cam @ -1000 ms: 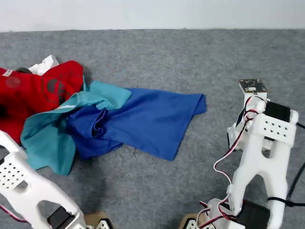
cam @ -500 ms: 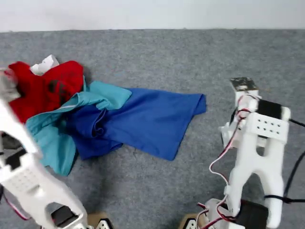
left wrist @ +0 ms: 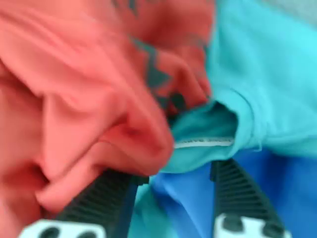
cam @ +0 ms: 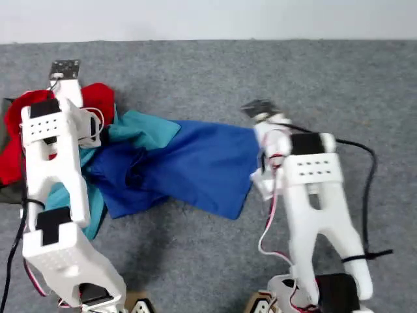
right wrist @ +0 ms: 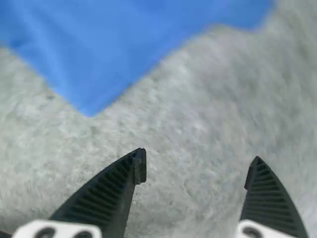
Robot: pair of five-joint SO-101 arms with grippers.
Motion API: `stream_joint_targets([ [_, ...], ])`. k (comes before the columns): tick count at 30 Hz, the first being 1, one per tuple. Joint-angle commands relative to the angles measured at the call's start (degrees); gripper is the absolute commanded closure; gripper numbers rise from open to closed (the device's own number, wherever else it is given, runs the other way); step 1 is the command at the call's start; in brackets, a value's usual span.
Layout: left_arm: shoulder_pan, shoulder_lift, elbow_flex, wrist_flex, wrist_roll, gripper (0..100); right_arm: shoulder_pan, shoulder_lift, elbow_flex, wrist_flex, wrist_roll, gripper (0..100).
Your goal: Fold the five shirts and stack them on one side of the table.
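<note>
**Operator:** Item one, the shirts. Where do they lie?

**Spotter:** You have three in sight on the grey table (cam: 195, 65), taking twelve o'clock as the far edge by the white wall (cam: 208, 19).
- Blue shirt (cam: 195, 166): spread out and crumpled at its nine o'clock end. It reaches from the table's middle toward nine o'clock.
- Teal shirt (cam: 140, 127): bunched, touching the blue shirt's ten o'clock side and partly overlapping it.
- Red shirt (cam: 101, 98): crumpled at ten o'clock of the table, touching the teal one.

All three lie unfolded in one heap.

**Operator:** Item two, my hands?

**Spotter:**
- Left hand (left wrist: 171, 198): your fingers are apart, down in the heap where red, teal and blue meet. A teal fold and blue cloth lie between them, and red cloth rests against one finger (left wrist: 106, 196).
- Left arm (cam: 52, 169): it stands over the heap at nine o'clock.
- Right hand (right wrist: 198, 161): your fingers are apart above bare table, just beside the blue shirt's edge.
- Right arm (cam: 313, 189): it stands at the blue shirt's three o'clock end and covers that corner.

**Operator:** Item three, anything else?

**Spotter:** There is a dark cloth (cam: 6, 194) at the table's nine o'clock edge, beside the red shirt. I cannot tell you what it is.
</note>
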Motion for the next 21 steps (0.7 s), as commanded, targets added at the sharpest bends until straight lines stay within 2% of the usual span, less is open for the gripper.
stream_joint_targets([
  [1, -3.2, 3.6, 0.0, -7.6, -1.0, 80, -7.4, -0.1, -0.8, -1.2, 4.1, 66.9],
  [7, -10.5, 11.0, 0.0, -13.5, -1.1, 80, -16.7, 0.3, -10.0, -1.7, 3.8, 67.0],
  [13, -20.7, 11.8, -0.2, -13.8, -0.9, 80, -22.5, 12.7, -23.5, -1.7, -6.4, 67.0],
  [16, -25.4, 9.6, -2.8, -6.8, 2.6, 80, -24.7, 24.0, -32.4, 0.3, -10.3, 67.0],
  [18, -27.9, 8.0, -6.6, 0.4, 7.3, 80, -26.9, 31.8, -41.1, 3.8, -10.5, 67.0],
  [21, -29.5, 7.1, -12.9, 10.2, 10.6, 80, -31.3, 43.3, -57.5, 10.4, -10.5, 67.0],
])
